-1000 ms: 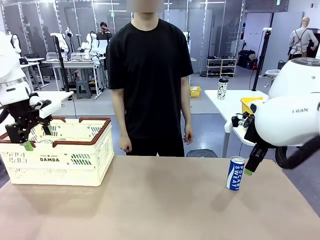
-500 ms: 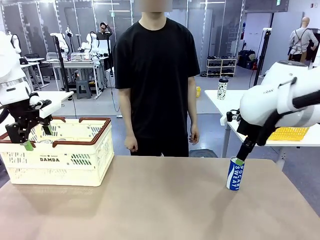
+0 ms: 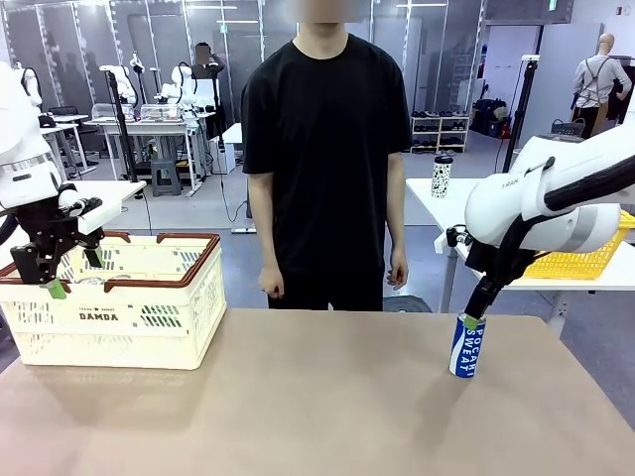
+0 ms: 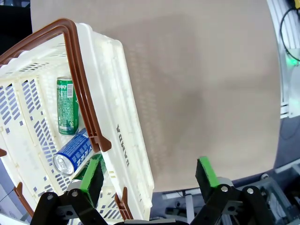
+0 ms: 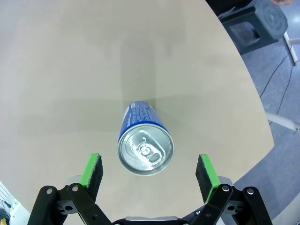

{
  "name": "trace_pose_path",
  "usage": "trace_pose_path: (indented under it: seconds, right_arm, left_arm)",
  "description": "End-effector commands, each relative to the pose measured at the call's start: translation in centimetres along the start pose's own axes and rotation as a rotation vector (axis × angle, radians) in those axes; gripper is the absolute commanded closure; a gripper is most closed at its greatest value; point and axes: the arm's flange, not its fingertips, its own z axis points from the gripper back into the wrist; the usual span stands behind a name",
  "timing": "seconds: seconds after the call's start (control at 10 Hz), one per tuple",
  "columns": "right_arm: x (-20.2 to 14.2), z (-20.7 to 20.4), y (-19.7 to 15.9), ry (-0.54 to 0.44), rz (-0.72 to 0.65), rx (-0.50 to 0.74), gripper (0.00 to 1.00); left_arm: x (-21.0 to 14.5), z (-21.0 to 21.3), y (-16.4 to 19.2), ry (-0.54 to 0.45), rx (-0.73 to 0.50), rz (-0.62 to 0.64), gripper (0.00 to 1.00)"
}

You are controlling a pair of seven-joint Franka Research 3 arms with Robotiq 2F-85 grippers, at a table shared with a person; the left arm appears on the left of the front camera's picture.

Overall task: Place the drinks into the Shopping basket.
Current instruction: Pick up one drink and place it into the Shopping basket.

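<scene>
A blue "POCARI SWEAT" can (image 3: 466, 347) stands upright on the right part of the table. My right gripper (image 3: 474, 314) hangs open just above its top. In the right wrist view the can's silver lid (image 5: 146, 151) lies between the spread green pads (image 5: 92, 168), with a gap on each side. The cream Shopping basket (image 3: 149, 332) with a brown rim sits at the table's left. My left gripper (image 3: 74, 275) hovers open over its near left corner, holding nothing. In the left wrist view a green can (image 4: 67, 105) and a blue can (image 4: 72, 154) lie inside the basket (image 4: 117, 136).
A person in a black shirt (image 3: 327, 149) stands at the far edge with both hands down. Behind on the right, a white table carries a spotted tumbler (image 3: 442, 177) and a yellow mesh basket (image 3: 585, 263). Bare tabletop (image 3: 317, 397) stretches between the basket and the can.
My right arm has swung left, bringing its open gripper from beside the blue can to right above it. The person has stepped slightly to the right. My left arm has stayed still.
</scene>
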Motion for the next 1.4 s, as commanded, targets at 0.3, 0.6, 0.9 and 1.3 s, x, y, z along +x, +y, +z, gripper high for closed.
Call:
trace_pose_path:
  seconds: [0.3, 0.6, 0.9, 1.3]
  right_arm:
    - [0.8, -2.0, -1.8, 0.009, 0.013, 0.089, 0.00]
    - [1.1, -3.9, -2.5, 0.016, 0.018, 0.135, 0.00]
    - [1.1, -4.9, -2.8, 0.035, 0.007, 0.160, 0.00]
    - [1.4, -5.4, -2.8, 0.061, 0.028, 0.142, 0.34]
  left_arm:
    - [0.2, 0.2, -0.1, 0.015, -0.001, 0.014, 0.00]
    - [0.2, 0.2, -0.1, 0.015, -0.001, 0.014, 0.00]
    - [0.2, 0.2, -0.1, 0.015, -0.001, 0.014, 0.00]
    - [0.2, 0.2, -0.1, 0.015, -0.001, 0.014, 0.00]
